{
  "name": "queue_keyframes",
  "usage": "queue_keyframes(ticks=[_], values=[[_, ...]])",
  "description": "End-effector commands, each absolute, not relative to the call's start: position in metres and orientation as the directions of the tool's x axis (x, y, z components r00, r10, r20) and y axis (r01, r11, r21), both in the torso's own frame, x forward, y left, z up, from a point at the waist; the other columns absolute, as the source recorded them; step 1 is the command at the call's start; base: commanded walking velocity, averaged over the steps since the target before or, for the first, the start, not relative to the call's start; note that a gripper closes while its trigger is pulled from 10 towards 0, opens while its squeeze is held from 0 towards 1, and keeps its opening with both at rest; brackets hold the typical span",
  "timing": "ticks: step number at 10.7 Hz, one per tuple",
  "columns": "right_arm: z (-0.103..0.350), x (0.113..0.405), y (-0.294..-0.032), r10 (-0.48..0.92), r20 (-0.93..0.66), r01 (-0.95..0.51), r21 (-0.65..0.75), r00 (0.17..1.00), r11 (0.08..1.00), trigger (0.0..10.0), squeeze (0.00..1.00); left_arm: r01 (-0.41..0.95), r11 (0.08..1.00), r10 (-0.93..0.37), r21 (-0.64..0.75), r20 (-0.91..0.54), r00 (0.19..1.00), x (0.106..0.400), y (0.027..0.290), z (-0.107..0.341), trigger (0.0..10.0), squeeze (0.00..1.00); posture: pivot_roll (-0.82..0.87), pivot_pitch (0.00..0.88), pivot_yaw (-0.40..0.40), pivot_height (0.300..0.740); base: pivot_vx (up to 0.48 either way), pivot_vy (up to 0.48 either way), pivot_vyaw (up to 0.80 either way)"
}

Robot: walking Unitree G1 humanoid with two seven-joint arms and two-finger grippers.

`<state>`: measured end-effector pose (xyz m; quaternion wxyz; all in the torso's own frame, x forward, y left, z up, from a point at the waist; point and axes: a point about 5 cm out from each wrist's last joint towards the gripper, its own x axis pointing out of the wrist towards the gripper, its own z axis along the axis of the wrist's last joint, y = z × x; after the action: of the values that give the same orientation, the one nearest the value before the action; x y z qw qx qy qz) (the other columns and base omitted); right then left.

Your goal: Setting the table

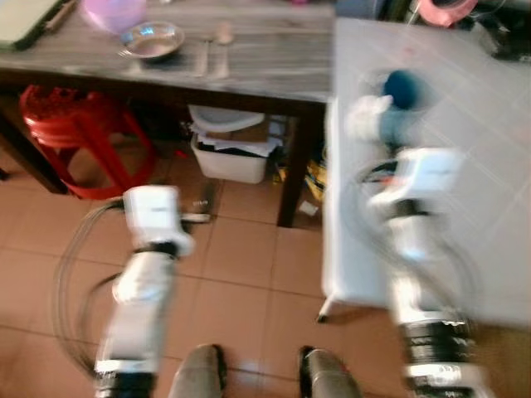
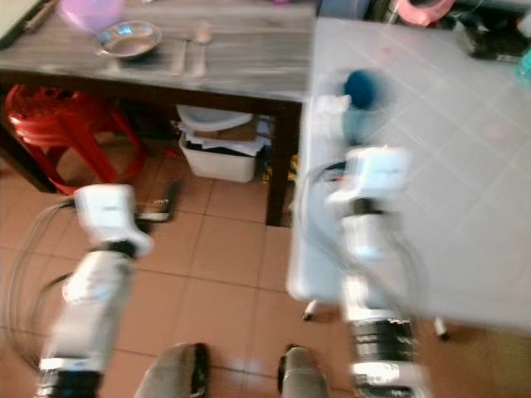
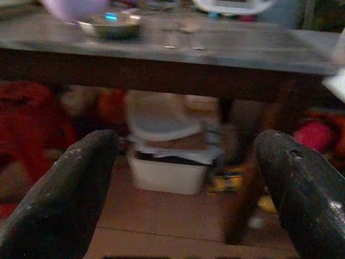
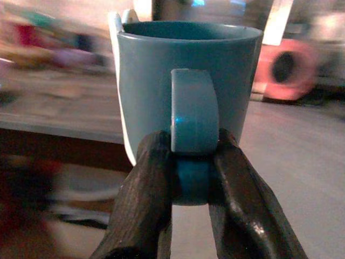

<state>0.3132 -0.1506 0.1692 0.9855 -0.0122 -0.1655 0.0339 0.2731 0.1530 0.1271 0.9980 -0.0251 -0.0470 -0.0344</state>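
Observation:
My right gripper (image 4: 191,162) is shut on the handle of a blue mug (image 4: 183,75), which it holds upright. In the eye views the mug (image 1: 402,89) hovers blurred above the left edge of a white tiled table (image 1: 481,166). On the dark wooden table (image 1: 265,58) beyond lie a metal bowl (image 1: 151,39), a pink bowl (image 1: 116,12), and a spoon and fork (image 1: 214,50) side by side. My left gripper (image 1: 202,217) is held over the floor at about table height, open with nothing between its fingers (image 3: 70,199).
A red plastic stool (image 1: 70,124) and a white bin (image 1: 232,153) stand under the wooden table, whose dark leg (image 1: 294,166) is close to the white table's edge. A pink ring-shaped object (image 1: 444,8) lies at the far end. My feet (image 1: 199,373) stand on brown floor tiles.

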Motion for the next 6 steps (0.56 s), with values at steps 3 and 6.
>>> queue_keyframes(ticks=[3,6], values=[[0.164,0.305,-0.161,0.074,0.312,-0.067,-0.031,0.947,0.997,10.0,0.00,0.068,0.994,-0.062,-0.088,0.075,0.995,0.272,0.150,0.119,10.0,0.00,0.00,0.145,-0.002,0.740,0.000,0.461,0.00],[0.150,0.304,-0.158,0.095,0.268,-0.089,-0.034,0.959,0.995,10.0,0.00,0.063,0.995,-0.057,-0.083,0.070,0.996,0.280,0.155,0.115,10.0,0.00,0.01,0.152,-0.009,0.740,0.280,0.239,0.00]])
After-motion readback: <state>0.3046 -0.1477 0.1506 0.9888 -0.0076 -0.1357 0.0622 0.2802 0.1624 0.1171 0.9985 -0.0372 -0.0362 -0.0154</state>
